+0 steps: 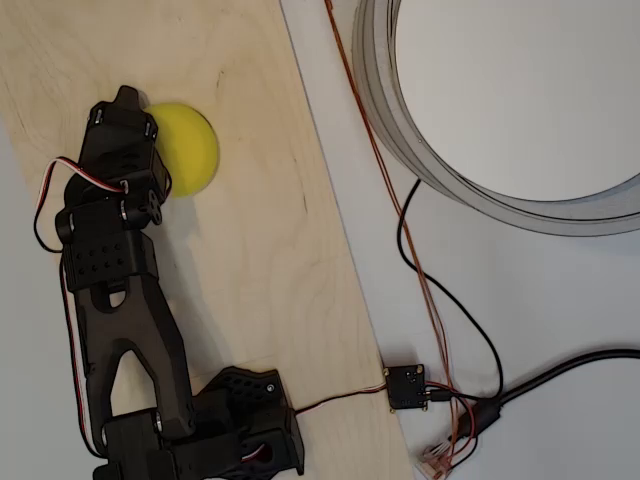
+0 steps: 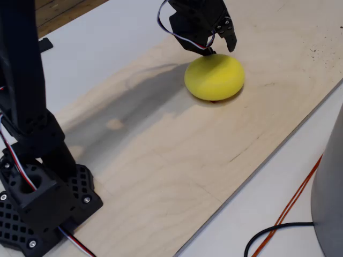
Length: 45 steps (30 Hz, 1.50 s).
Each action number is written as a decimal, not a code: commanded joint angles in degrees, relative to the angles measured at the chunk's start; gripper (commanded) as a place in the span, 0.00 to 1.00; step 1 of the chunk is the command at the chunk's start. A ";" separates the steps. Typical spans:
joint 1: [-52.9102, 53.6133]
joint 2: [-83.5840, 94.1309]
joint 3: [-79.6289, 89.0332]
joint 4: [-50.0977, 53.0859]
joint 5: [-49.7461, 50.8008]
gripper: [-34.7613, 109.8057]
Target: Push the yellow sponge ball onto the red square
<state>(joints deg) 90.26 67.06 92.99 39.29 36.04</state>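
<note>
One claw (image 2: 213, 45), its grip state impossible to tell, is pressing at the yellow sponge ball (image 2: 215, 76), which is sitting just beside its tip on the wooden board (image 2: 177, 160). Pushing off-centre risks the ball rolling sideways.

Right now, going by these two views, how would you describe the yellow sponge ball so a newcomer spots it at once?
Start at the pale plywood board lying on the white table. Follow the black arm up from its base to its pincer; the yellow sponge ball sits right beside the tip. It is the one bright yellow, rounded, matte thing on the board.
</note>
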 commanded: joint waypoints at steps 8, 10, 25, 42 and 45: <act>1.14 1.41 -6.33 0.00 -2.37 0.31; 1.14 1.76 -6.33 0.00 -2.46 0.31; 7.65 10.20 -4.57 0.00 -13.01 0.31; 7.21 21.45 -5.36 -5.10 -22.24 0.31; 7.47 21.09 -4.92 -7.91 -22.94 0.31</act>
<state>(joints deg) 97.12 84.81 88.59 33.31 13.45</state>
